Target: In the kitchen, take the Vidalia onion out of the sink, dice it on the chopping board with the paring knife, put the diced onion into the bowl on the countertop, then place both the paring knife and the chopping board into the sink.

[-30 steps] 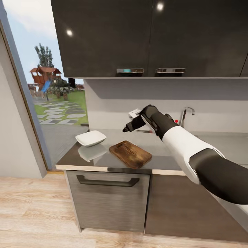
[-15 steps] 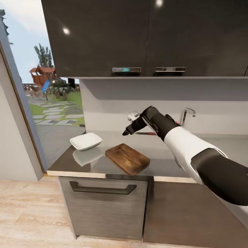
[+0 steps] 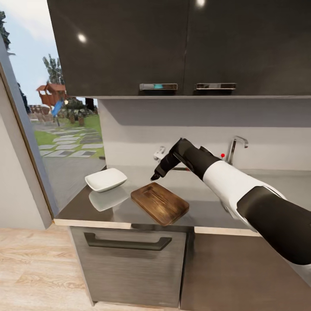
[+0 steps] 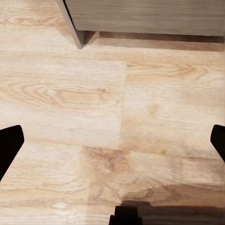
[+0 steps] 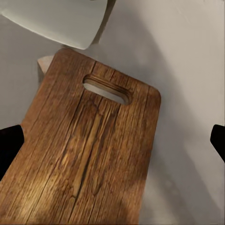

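The dark brown chopping board (image 3: 160, 203) lies on the grey countertop (image 3: 203, 207), its slot hole (image 5: 107, 90) toward the white bowl (image 3: 106, 179). My right gripper (image 3: 155, 175) hovers open just above the board's far end, pointing down at it. In the right wrist view its fingertips (image 5: 9, 146) stand wide apart over the board (image 5: 89, 154), nothing between them. The paring knife (image 3: 179, 169) lies on the counter behind the gripper, partly hidden by my arm. My arm hides the sink basin. My left gripper (image 4: 112, 143) hangs open over the floor.
The chrome tap (image 3: 235, 147) with its red knob (image 3: 223, 155) stands at the backsplash right of my arm. Glossy black upper cabinets (image 3: 181, 43) hang overhead. The counter ends at the left by a tall window (image 3: 52, 129). The cabinet base (image 4: 140, 16) meets the wooden floor (image 4: 112, 103).
The head camera has moved, shifting the whole picture. My right gripper has tipped downward and come lower, closer to the board's far end. Bowl, board and knife lie as before.
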Motion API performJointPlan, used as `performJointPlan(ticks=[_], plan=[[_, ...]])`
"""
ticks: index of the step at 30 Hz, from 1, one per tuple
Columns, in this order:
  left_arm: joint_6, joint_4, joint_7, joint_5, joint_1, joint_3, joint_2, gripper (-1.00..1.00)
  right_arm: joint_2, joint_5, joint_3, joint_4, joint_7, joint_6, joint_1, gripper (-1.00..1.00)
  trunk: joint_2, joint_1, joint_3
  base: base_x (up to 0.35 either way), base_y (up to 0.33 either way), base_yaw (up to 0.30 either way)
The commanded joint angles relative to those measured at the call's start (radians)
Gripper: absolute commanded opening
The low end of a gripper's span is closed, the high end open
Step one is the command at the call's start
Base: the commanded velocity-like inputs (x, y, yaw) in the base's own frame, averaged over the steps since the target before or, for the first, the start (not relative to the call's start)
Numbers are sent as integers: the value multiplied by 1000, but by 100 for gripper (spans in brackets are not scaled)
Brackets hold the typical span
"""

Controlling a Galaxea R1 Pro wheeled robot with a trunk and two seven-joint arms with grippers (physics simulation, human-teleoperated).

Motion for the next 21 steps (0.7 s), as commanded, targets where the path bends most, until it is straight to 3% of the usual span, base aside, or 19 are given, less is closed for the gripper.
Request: performJointPlan(ticks=[1, 9, 10, 13, 21], plan=[[-2, -1, 2, -1, 0, 0, 0, 100, 0, 4, 4, -2, 11, 2, -1, 100, -1, 0, -1, 5, 0, 0], [-2, 0, 2, -1, 0, 0, 0, 100, 3, 6, 11, -9, 84, 1, -1, 100, -1, 0, -1, 1, 0, 0], [-2, 0, 2, -1, 0, 0, 0, 100, 1, 7, 9, -13, 124, 1, -1, 100, -1, 0, -1, 0, 0, 0], [-1, 0, 2, -1, 0, 0, 0, 100, -1, 7, 9, -16, 163, 0, -1, 100, -1, 0, -1, 0, 0, 0], [-1, 0, 2, -1, 0, 0, 0, 100, -7, 7, 6, -18, 189, -15, 0, 100, -1, 0, -1, 10, 0, 0]])
